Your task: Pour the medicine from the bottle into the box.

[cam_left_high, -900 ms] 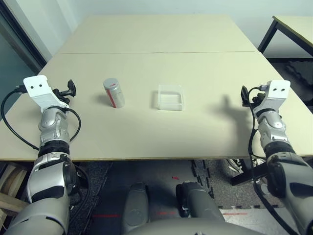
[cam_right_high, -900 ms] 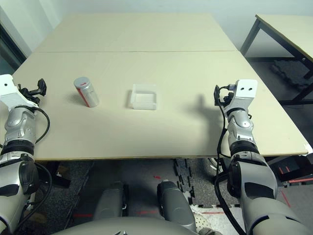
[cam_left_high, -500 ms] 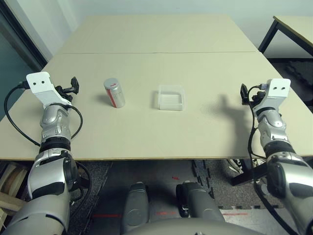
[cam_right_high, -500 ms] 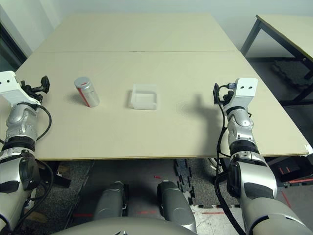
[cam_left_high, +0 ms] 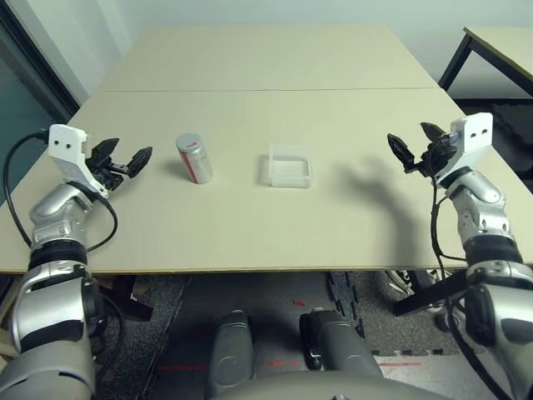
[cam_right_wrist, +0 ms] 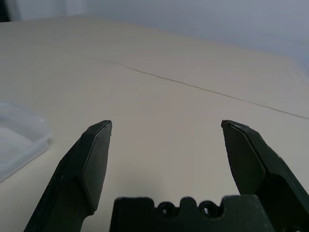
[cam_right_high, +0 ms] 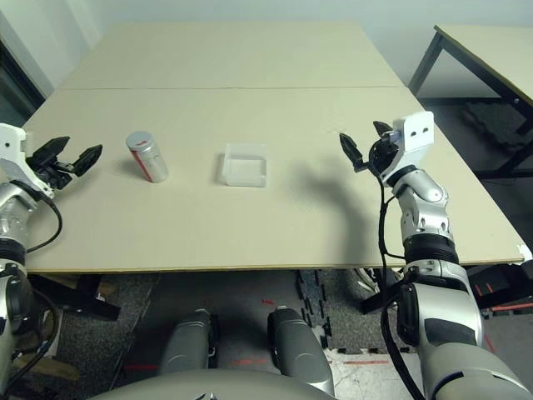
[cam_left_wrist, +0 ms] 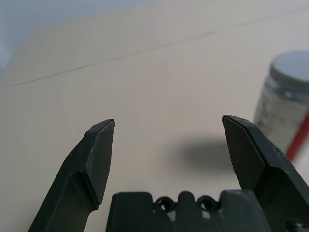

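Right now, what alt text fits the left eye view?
A capped bottle stands upright on a beige table, apart from a clear box to its right. The left gripper and right gripper, both open, hover at opposite sides, pointing inward.

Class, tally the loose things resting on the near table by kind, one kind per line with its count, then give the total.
Pill bottle: 1
Clear plastic box: 1
Total: 2
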You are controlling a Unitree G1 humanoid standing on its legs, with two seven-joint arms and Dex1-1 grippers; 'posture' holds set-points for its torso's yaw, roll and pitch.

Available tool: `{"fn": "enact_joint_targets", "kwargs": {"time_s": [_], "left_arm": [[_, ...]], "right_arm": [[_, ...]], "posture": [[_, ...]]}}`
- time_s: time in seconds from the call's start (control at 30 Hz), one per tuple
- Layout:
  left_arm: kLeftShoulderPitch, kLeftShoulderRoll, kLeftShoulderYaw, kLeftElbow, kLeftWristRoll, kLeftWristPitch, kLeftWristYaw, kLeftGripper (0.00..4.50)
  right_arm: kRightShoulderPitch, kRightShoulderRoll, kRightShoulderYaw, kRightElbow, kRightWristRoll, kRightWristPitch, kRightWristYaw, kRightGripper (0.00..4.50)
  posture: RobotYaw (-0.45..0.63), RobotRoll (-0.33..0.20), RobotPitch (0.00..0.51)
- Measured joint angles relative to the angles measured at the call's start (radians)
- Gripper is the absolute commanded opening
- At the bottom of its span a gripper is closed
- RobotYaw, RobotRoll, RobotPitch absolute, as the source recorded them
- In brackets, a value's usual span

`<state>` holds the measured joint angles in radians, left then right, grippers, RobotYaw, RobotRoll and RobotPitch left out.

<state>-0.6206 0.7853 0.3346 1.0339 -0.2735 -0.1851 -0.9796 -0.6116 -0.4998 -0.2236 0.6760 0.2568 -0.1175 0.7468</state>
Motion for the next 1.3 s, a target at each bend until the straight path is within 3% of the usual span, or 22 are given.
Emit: {"fn": "enact_joint_targets", "kwargs": {"time_s": [0.33,0.53,0.93,1.3], "left_arm": [[0.037,-0.02,-0.081,-0.042,0.011,0.018,-0.219,4.47],[0.048,-0.062,-0.094,-0.089,-0.009,0.022,-0.307,4.47],[0.08,-0.149,-0.07,-0.111,-0.034,-0.089,-0.225,4.47],[0.042,-0.209,-0.07,-0.064,-0.034,-0.163,-0.143,4.47]], "right_arm": [[0.022,-0.023,0.109,-0.16,0.053,0.205,0.283,4.5],[0.004,-0.037,0.134,-0.159,0.049,0.228,0.34,4.5],[-0.029,-0.035,0.138,-0.157,0.04,0.227,0.356,4.5],[-0.018,-0.035,0.137,-0.162,0.039,0.241,0.358,4.5]], "posture": [[-0.06,0.0,0.071],[-0.07,0.0,0.072],[-0.09,0.0,0.073],[-0.11,0.0,0.067]]}}
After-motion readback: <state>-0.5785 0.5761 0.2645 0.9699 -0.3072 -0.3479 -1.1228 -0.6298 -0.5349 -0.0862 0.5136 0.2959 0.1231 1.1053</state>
